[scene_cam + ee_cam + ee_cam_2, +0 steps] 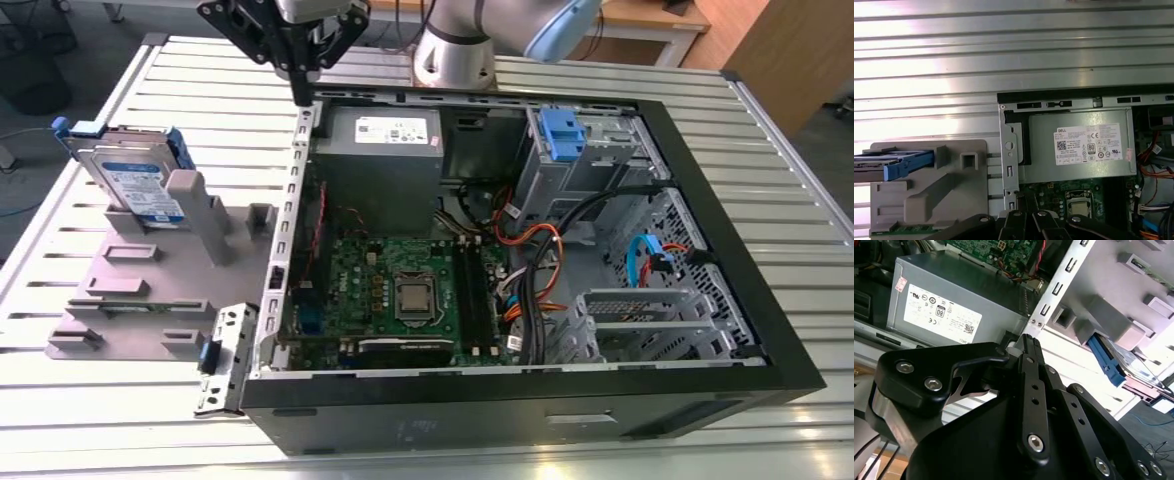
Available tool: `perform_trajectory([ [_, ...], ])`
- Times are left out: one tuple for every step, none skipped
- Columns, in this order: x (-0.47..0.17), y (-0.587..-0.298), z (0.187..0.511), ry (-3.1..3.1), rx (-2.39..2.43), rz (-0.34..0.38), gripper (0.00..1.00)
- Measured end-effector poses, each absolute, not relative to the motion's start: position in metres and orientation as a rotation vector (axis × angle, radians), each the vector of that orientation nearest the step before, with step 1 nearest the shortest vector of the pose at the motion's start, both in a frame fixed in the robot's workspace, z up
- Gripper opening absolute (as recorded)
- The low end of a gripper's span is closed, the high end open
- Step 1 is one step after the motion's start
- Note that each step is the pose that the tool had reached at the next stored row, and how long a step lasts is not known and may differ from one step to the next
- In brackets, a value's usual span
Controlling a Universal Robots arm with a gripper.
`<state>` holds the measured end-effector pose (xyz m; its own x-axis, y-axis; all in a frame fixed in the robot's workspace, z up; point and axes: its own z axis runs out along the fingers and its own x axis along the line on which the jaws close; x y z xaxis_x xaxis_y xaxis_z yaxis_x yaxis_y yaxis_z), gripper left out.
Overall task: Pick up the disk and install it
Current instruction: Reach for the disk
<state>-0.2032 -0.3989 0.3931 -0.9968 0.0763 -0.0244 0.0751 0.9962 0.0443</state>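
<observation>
Exterior view: the gripper [304,97] hangs over the far corner of the open computer case [534,410], fingers drawn together, empty. On the exterior view's left, the disk [134,180] stands on edge in a grey fixture [160,265], presumably slotted for easy grasping.

Second wrist view: the closed gripper [1028,342] is above the case wall, beside the power supply [939,310].

First wrist view: the disk [899,162] sits in its fixture, apart from the case, which holds the motherboard [1049,192].

Exterior view overlooks the case [534,410]; wrist views peer past fingers [1030,385] [1040,226] at its power supply [949,300] [1079,145].
</observation>
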Motion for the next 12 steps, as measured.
perform_trajectory([
  [-0.205, -0.399, 0.393, 3.113, 0.118, 0.068, 0.11],
  [-0.207, -0.399, 0.393, 3.113, 0.118, 0.068, 0.11],
  [-0.209, -0.399, 0.393, 3.113, 0.118, 0.068, 0.11],
  [-0.211, -0.399, 0.393, 3.113, 0.118, 0.068, 0.11],
  [-0.213, -0.399, 0.393, 3.113, 0.118, 0.068, 0.11],
  [-0.215, -0.399, 0.393, 3.112, 0.118, 0.068, 0.11],
  [-0.217, -0.399, 0.393, 3.112, 0.118, 0.068, 0.11],
  [-0.218, -0.399, 0.393, 3.112, 0.118, 0.068, 0.11],
  [-0.22, -0.399, 0.392, 3.112, 0.118, 0.068, 0.11],
  [-0.222, -0.399, 0.392, 3.112, 0.118, 0.068, 0.11],
  [-0.224, -0.399, 0.392, 3.112, 0.118, 0.068, 0.11],
  [-0.226, -0.399, 0.392, 3.112, 0.118, 0.068, 0.11],
])
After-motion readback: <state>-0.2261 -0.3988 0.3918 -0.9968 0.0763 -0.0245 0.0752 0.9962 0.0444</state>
